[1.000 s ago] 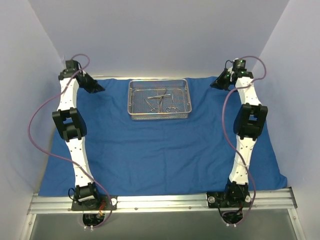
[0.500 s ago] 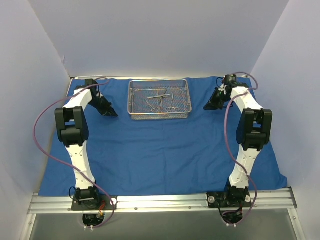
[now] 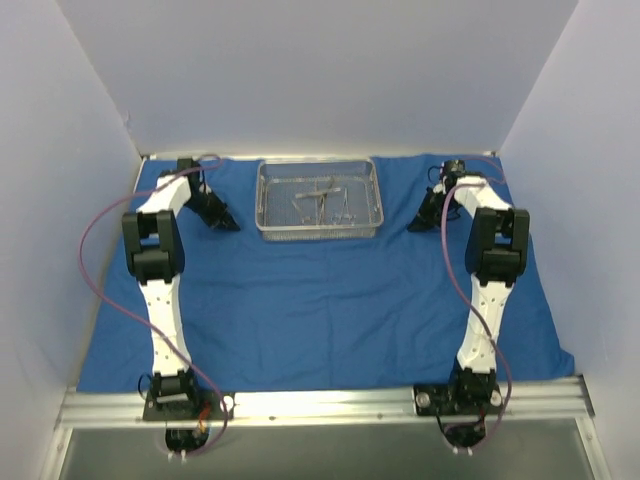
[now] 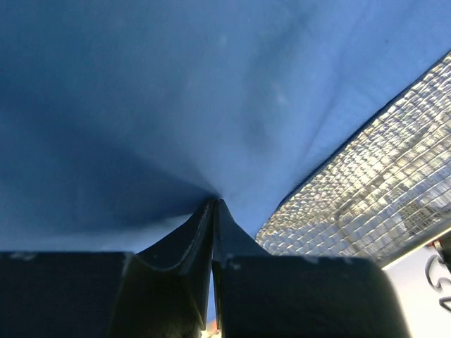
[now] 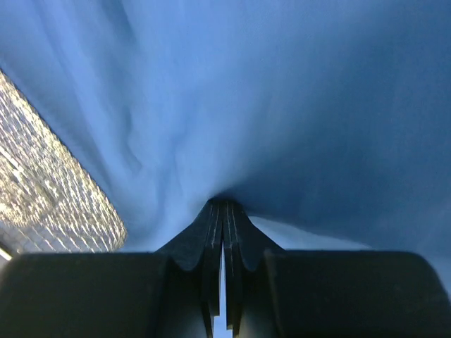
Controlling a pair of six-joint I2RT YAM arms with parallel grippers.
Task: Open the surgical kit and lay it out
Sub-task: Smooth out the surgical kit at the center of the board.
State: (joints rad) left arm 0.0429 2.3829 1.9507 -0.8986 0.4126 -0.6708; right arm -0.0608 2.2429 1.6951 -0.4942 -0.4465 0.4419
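The royal-blue cloth wrap (image 3: 320, 310) lies spread over most of the table. The silver wire-mesh tray (image 3: 320, 231) sits on it at the far middle. Thin steel ring-handled instruments (image 3: 322, 200) lie in a loose cluster inside the tray; how many there are cannot be told.

The left gripper (image 3: 227, 224) is down at the cloth just left of the tray, apart from its wall. In the left wrist view its two black fingers are pressed together with only a hairline slit between them. The tips meet a pucker of blue fabric, and creases fan out from that point, so it appears to pinch the cloth. The mesh wall shows close by at the right of that view.

The right gripper (image 3: 416, 226) mirrors this, just right of the tray and clear of it. Its fingers are fully closed, with cloth folds converging on their tips in the right wrist view.
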